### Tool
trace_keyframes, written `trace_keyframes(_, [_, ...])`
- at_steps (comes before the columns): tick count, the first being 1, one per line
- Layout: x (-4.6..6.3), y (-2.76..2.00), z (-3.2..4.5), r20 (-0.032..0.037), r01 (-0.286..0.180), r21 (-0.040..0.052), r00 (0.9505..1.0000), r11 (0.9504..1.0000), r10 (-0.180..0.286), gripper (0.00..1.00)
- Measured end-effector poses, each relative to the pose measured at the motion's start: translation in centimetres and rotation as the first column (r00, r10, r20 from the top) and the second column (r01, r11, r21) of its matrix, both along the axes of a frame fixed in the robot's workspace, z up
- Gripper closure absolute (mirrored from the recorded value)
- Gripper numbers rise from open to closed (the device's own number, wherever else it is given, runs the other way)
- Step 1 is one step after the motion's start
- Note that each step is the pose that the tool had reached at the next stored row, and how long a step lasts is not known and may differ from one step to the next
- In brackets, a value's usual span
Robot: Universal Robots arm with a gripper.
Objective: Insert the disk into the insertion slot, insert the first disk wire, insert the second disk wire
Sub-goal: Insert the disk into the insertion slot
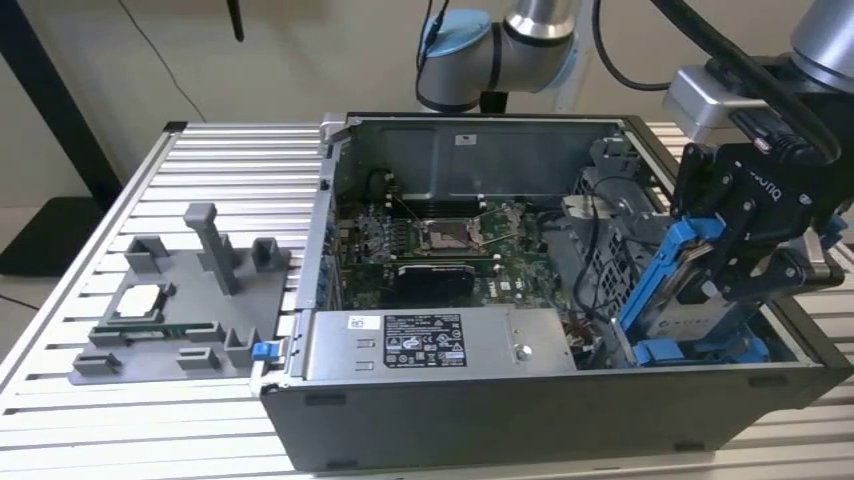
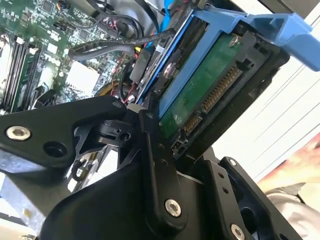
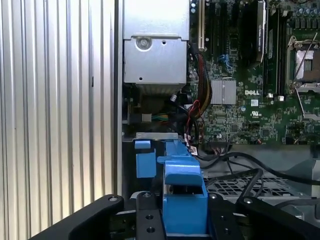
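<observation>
End effector (image 1: 742, 266) clamped on the disk (image 1: 686, 300), which stands tilted in the computer case (image 1: 534, 425) at the exterior view's right. The exterior view shows its blue carrier and grey face. The second wrist view shows its green circuit board (image 2: 200, 95) with a connector row.

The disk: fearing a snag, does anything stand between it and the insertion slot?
Nothing visible does: the disk in the gripper has its lower end at the insertion slot; black cables lie beside it.
</observation>
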State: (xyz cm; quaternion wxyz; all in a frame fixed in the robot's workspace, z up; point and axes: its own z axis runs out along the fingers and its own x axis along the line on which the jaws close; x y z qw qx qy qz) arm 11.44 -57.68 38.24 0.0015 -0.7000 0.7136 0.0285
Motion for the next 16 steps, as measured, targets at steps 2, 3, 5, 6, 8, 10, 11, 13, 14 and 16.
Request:
trace_keyframes(2, [0.0,0.01,-0.03,-0.0001,0.0,0.0009,1.0,1.0,0.0,0.0])
trace_keyframes(3, [0.0,0.01,-0.02,0.0,0.0,0.0005,1.0,1.0,0.0,0.0])
trace_keyframes(5, [0.0,0.0,-0.01,0.0,0.0,0.0001,1.0,1.0,0.0,0.0])
trace_keyframes(6, [0.0,0.0,-0.01,0.0,0.0,0.0,1.0,1.0,0.0,0.0])
trace_keyframes(8, [0.0,0.0,0.1,0.0,0.0,0.0001,1.0,1.0,0.0,0.0])
trace_keyframes(10, [0.0,0.0,0.4,0.0,0.0,0.0,1.0,1.0,0.0,0.0])
trace_keyframes(11, [0.0,0.0,0.58,0.0,0.0,0.0001,1.0,1.0,0.0,0.0])
trace_keyframes(13, [0.0,0.0,0.99,0.0,0.0,0.0001,1.0,1.0,0.0,0.0])
trace_keyframes(14, [0.0,0.0,1.19,0.0,0.0,0.0002,1.0,1.0,0.0,0.0])
trace_keyframes(16, [0.0,0.06,1.54,0.0,0.0,0.0,1.0,1.0,0.0,0.0])
